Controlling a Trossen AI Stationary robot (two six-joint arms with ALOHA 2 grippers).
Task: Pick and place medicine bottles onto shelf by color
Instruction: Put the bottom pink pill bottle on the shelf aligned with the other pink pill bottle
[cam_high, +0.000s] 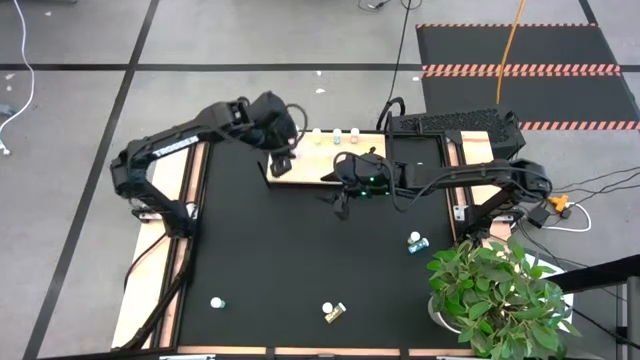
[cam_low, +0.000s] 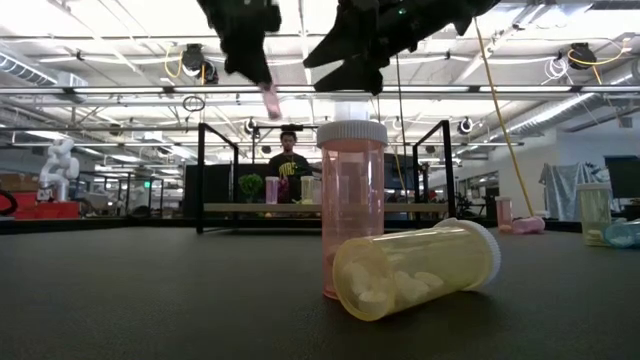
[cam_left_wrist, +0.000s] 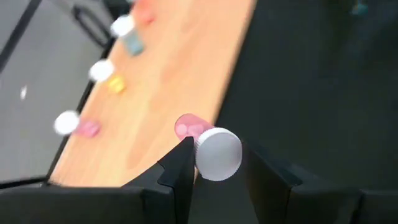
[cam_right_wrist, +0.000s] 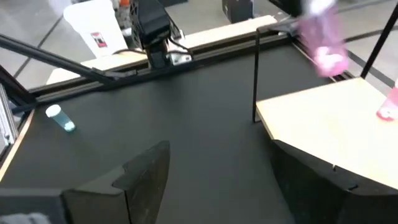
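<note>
Hovering over the shelf's (cam_high: 305, 165) left end, the left gripper (cam_left_wrist: 217, 177) is clamping a pink bottle (cam_left_wrist: 198, 132) just below its white cap, the bottle hanging above the light wood without touching it. In the low view that pink bottle is dangling from the dark fingers well above the table (cam_high: 290, 260). The right gripper (cam_right_wrist: 217, 171) is sitting beside the shelf's front edge, near the middle, with its 2 fingers spread wide apart and nothing between them (its own camera is looking past them at the shelf corner and the pink bottle held by the other arm).

Along the shelf's back edge, 3 bottles are standing in a row: a pink one (cam_left_wrist: 79, 126), a yellow one (cam_left_wrist: 107, 77) and a teal one (cam_left_wrist: 126, 34); something reddish is showing past the teal one, too blurred to tell.

Loose bottles are waiting on the table. A yellow bottle (cam_low: 415, 268) is lying on its side at the front edge, touching an upright pale pink bottle (cam_low: 351, 205). A white-capped one (cam_high: 216, 302) is sitting at the front left, and a yellow one and a teal one (cam_high: 416, 242) are resting just beside each other on the right, near a potted plant (cam_high: 495, 295).

A person (cam_low: 290, 165) is standing beyond the table's far side.
</note>
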